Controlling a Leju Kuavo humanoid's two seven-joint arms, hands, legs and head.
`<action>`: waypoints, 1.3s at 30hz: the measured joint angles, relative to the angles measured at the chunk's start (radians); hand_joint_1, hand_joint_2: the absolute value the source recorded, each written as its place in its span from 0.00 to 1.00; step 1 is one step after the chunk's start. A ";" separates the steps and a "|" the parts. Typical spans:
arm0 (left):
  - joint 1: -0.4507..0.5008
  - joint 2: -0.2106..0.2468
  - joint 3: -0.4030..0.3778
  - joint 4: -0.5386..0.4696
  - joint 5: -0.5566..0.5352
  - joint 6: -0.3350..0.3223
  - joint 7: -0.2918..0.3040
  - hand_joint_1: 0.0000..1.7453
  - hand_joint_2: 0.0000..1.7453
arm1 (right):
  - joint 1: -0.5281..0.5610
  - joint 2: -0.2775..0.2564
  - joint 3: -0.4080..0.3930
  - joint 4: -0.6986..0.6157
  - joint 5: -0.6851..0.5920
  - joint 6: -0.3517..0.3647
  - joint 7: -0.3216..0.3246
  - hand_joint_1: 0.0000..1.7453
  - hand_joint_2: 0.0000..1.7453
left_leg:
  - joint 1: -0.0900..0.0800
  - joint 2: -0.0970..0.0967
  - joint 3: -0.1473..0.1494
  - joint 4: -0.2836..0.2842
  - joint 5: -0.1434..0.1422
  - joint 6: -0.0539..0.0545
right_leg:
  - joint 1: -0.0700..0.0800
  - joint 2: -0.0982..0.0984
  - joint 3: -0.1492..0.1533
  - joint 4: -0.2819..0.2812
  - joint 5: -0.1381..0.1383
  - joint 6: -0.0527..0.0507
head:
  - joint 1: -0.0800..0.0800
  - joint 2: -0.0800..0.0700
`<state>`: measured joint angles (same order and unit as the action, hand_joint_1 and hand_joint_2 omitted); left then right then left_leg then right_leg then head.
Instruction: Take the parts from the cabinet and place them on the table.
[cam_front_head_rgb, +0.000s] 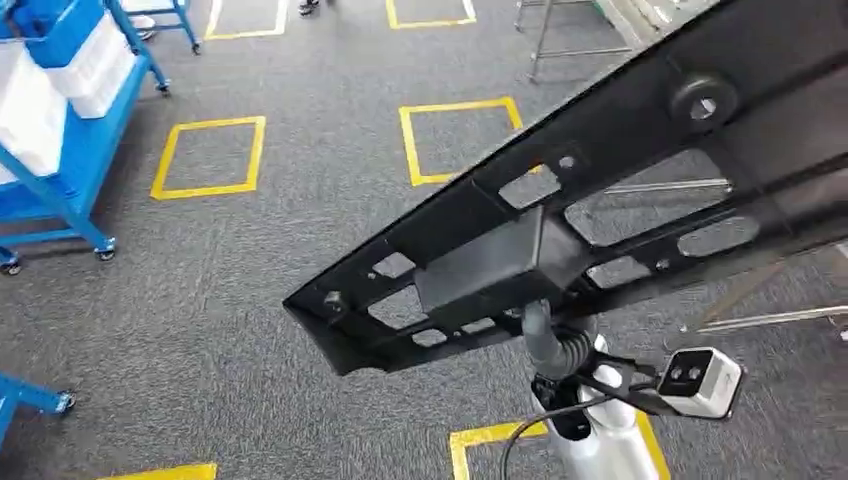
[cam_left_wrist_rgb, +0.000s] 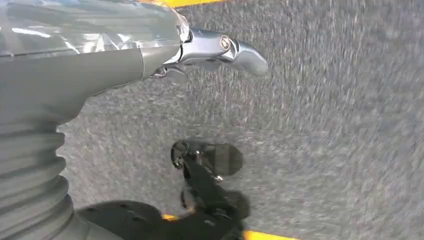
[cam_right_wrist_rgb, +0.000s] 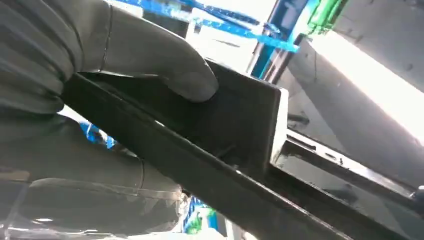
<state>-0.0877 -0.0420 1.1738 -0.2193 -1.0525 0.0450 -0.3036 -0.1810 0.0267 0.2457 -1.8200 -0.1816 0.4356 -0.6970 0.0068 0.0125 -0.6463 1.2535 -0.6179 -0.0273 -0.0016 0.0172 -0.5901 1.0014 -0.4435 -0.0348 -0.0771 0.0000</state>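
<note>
Black plastic makes up the part (cam_front_head_rgb: 560, 235), a long frame pierced with cut-outs, which is carried in the air above the grey carpet (cam_front_head_rgb: 250, 280) and is not yet set on any desk. It is gripped by the right robot hand (cam_right_wrist_rgb: 100, 65): in the right wrist view the thick thumb is pressed down on a raised box-like section near the middle of the part, with the fingers hidden beneath it. A hold near the middle is judged to be chosen so that the long frame balances and does not tip.

The long axis is seen running diagonally across the head view, from a blunt end low and left of centre up to the top right corner, where the part passes out of the picture. Its broad face is turned upward and toward the camera.

The left robot hand (cam_left_wrist_rgb: 200, 50) is seen in its own wrist view hanging over the carpet with nothing in it; whether its fingers are spread or curled cannot be told. A blue cart (cam_front_head_rgb: 70, 150) stands at the left, among yellow floor squares (cam_front_head_rgb: 208, 157).
</note>
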 joint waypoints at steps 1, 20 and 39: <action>0.004 0.000 0.001 0.000 0.000 0.000 0.009 0.00 1.00 | 0.000 0.000 0.003 0.000 0.000 -0.006 0.000 1.00 1.00 | 0.000 -0.002 -0.029 0.054 -0.011 -0.002 | 0.001 0.015 0.000 0.002 0.000 0.000 | 0.000 0.000; 0.006 0.013 0.015 -0.001 -0.014 0.007 0.030 0.00 1.00 | 0.071 0.000 0.012 -0.129 0.049 -0.113 0.000 1.00 1.00 | 0.009 0.054 0.099 -0.255 0.144 0.035 | -0.013 -0.031 -0.078 0.148 -0.036 0.056 | 0.000 0.000; 0.000 0.021 0.015 -0.001 -0.023 -0.009 0.017 0.00 1.00 | 0.068 0.008 0.068 -0.141 0.035 -0.109 0.006 1.00 1.00 | 0.004 -0.081 0.075 -0.241 0.151 0.016 | 0.000 0.105 -0.009 0.019 -0.009 0.019 | 0.000 0.000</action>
<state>-0.0878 -0.0206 1.1887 -0.2201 -1.0754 0.0362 -0.2865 -0.1129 0.0347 0.3140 -1.9608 -0.1469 0.3265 -0.6909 0.0109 -0.0683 -0.5708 1.0127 -0.4664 -0.0108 -0.0014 0.1224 -0.5987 1.0202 -0.4524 -0.0158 -0.0771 0.0000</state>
